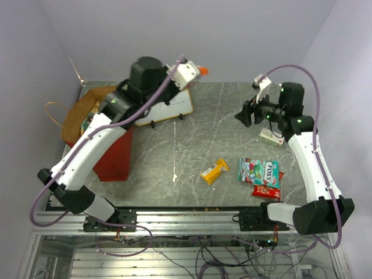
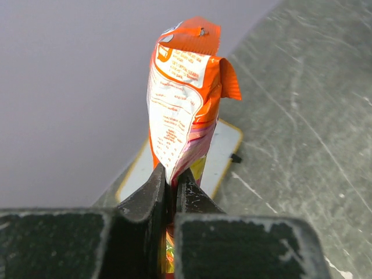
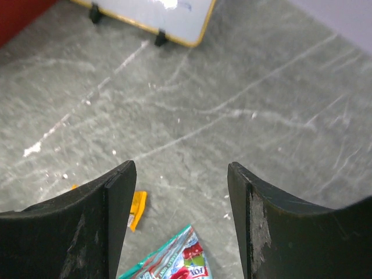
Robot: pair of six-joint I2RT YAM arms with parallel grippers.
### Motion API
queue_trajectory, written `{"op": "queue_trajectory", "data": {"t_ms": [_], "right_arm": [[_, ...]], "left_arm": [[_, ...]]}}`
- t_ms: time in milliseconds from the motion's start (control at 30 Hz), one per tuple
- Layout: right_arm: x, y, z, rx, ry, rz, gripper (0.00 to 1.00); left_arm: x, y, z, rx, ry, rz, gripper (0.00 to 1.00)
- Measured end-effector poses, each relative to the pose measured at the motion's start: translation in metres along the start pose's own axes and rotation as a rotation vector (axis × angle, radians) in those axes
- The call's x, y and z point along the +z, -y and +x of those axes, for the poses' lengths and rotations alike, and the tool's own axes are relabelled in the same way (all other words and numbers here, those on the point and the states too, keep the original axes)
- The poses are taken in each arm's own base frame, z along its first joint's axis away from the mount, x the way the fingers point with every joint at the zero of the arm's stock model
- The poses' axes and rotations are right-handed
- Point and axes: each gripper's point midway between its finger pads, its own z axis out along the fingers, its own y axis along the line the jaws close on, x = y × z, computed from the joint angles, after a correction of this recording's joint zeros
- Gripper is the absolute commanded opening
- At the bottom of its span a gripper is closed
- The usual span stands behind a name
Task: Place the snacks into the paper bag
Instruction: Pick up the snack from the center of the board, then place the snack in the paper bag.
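My left gripper is raised high at the back, shut on an orange packet. In the left wrist view the packet stands up from the closed fingers. The paper bag, red outside and brown inside, stands open at the left under my left arm. A yellow pack, a teal-white candy bag and a red pack lie on the table at the front right. My right gripper is open and empty, above the table; its wrist view shows the yellow pack and the candy bag below.
A white framed board stands at the back centre, right of the bag, and also shows in the left wrist view and the right wrist view. A small white box lies by my right arm. Walls close in on three sides.
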Motion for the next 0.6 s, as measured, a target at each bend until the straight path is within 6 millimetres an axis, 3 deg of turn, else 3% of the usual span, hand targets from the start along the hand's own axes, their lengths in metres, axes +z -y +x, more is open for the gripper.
{"op": "queue_trajectory", "data": {"t_ms": [167,267,367,467,600], "right_arm": [[0.018,-0.005,0.073,0.041,-0.124,-0.018,0.64],[0.023,-0.005,0.089,0.04,-0.139,-0.015,0.64],[0.026,-0.003,0.099,0.038,-0.137,-0.012,0.64],[0.028,-0.002,0.1,0.032,-0.132,-0.009,0.64],[0.029,0.002,0.097,0.017,-0.108,0.006,0.64]], "left_arm": [[-0.053,-0.073,-0.009,-0.083,0.049,-0.19,0.07],[-0.084,-0.11,-0.005,-0.124,0.052,-0.304,0.07],[-0.116,-0.143,0.012,-0.15,0.011,-0.434,0.07],[-0.139,-0.16,0.032,-0.152,-0.068,-0.544,0.07],[-0.153,-0.153,0.068,-0.133,-0.208,-0.573,0.07]]}}
